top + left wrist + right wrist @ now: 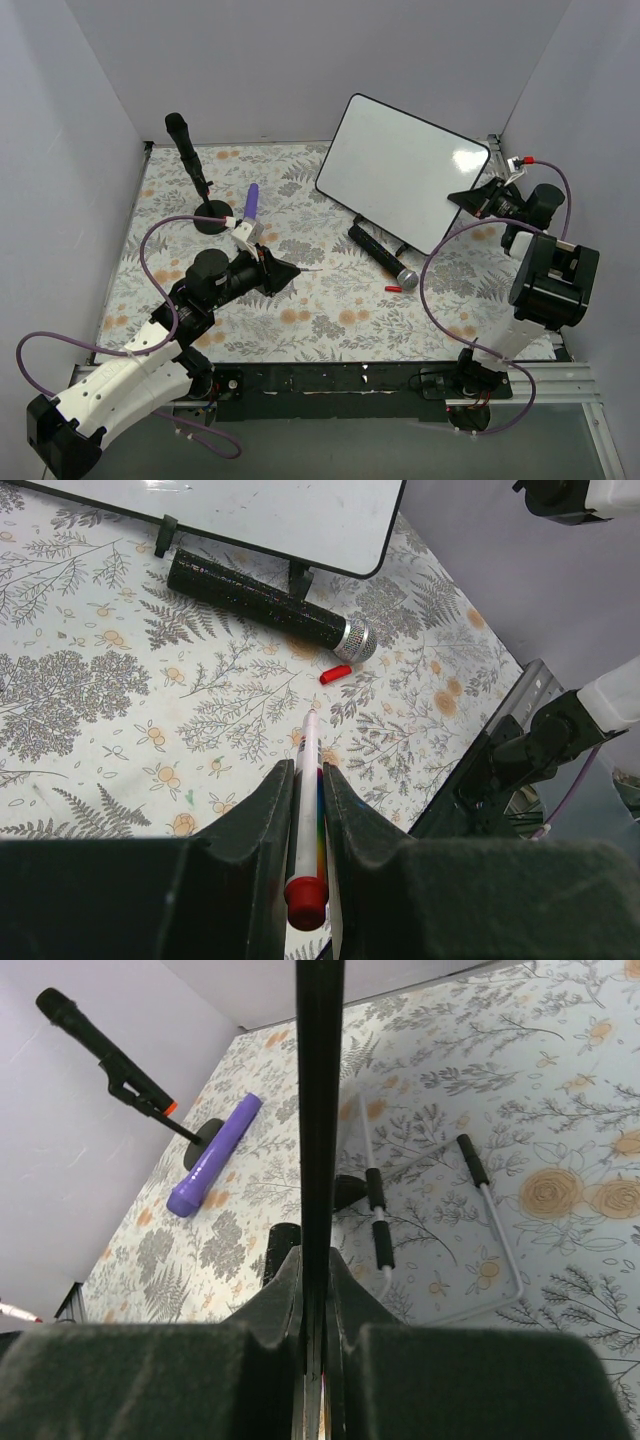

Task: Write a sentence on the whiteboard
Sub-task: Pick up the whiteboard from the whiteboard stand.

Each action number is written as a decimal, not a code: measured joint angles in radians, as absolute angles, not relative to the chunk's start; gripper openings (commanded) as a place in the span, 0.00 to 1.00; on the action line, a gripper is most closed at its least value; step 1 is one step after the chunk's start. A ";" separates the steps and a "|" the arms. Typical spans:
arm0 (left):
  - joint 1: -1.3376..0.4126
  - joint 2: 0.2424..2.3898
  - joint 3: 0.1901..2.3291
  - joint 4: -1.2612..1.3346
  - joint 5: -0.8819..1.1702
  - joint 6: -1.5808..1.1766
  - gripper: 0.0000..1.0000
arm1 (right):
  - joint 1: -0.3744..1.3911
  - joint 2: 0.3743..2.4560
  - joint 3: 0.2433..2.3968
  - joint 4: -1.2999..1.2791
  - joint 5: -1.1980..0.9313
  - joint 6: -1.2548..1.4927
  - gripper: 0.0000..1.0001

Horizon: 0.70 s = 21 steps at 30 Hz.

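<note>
The whiteboard (400,185) stands tilted at the back right on a wire easel, and its white face shows no writing; the sentence is not visible. Its lower corner shows in the left wrist view (260,510). My left gripper (290,270) is shut on a white marker with a red end (308,810), uncapped tip pointing toward the board, well short of it. The red cap (335,674) lies on the floral mat. My right gripper (470,197) is shut on the whiteboard's right edge, seen edge-on as a black strip (318,1110) between the fingers (285,1280).
A black glitter microphone (382,255) lies in front of the board, near the red cap (393,288). A black microphone on a round stand (190,160) and a purple tube (252,203) are at the back left. The easel's wire legs (480,1220) rest behind the board.
</note>
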<state>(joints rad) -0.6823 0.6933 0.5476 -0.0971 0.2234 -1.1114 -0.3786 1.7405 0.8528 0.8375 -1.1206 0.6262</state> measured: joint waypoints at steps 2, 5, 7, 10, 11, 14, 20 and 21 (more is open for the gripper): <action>-0.682 0.693 0.548 -0.097 0.223 -1.111 0.00 | -0.379 1.702 0.822 0.873 -1.121 0.639 0.01; -0.682 0.693 0.548 -0.097 0.223 -1.111 0.00 | -0.379 1.636 0.791 0.911 -1.119 0.641 0.01; -0.682 0.692 0.548 -0.097 0.223 -1.111 0.00 | -0.379 1.603 0.783 0.915 -1.113 0.636 0.01; -0.682 0.692 0.548 -0.097 0.223 -1.111 0.00 | -0.371 1.549 0.781 0.908 -1.099 0.620 0.01; -0.682 0.692 0.548 -0.097 0.223 -1.111 0.00 | -0.366 1.528 0.781 0.896 -1.092 0.608 0.01; -0.682 0.691 0.548 -0.097 0.220 -1.111 0.00 | -0.340 1.455 0.781 0.830 -1.058 0.555 0.01; -0.682 0.663 0.548 -0.104 0.197 -1.112 0.00 | -0.270 1.377 0.781 0.701 -1.030 0.504 0.01; -0.682 0.656 0.548 -0.105 0.193 -1.112 0.00 | -0.260 1.371 0.781 0.681 -1.035 0.500 0.01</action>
<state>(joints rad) -0.6823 0.6559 0.5476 -0.1051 0.1928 -1.1118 -0.2604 1.3712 0.7815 0.6811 -1.0348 0.5003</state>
